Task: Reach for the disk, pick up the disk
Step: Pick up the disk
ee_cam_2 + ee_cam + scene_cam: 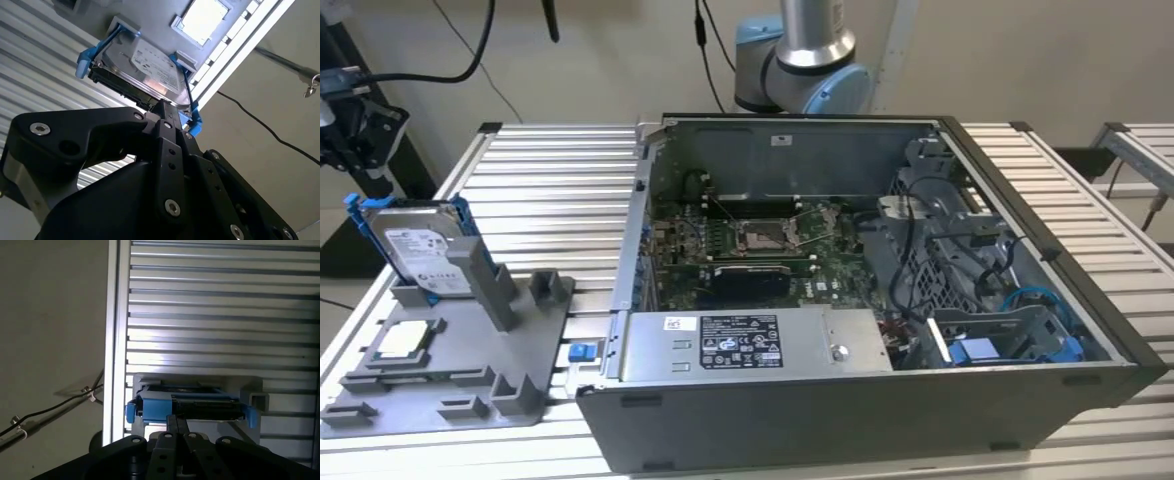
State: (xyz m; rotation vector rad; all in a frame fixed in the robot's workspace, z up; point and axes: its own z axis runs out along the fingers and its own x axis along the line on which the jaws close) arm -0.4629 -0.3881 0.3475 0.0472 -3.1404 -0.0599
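In the exterior view, the disk [416, 245] stands on edge in a grey holder [520, 385] at the exterior view's left, on a slatted worktop [547, 180]. The black gripper [371, 175] hangs just above it. A chip [400, 340] lies flat in the holder close by. An open computer case [854, 425] sits beside the holder, on the exterior view's right.

In the second wrist view, the gripper [164, 109] is at the disk's [145, 65] near edge, between its blue rails [85, 62].

In the first wrist view, the disk [200, 407] is edge-on, with holder posts [257, 401] beside it. The gripper is closed.
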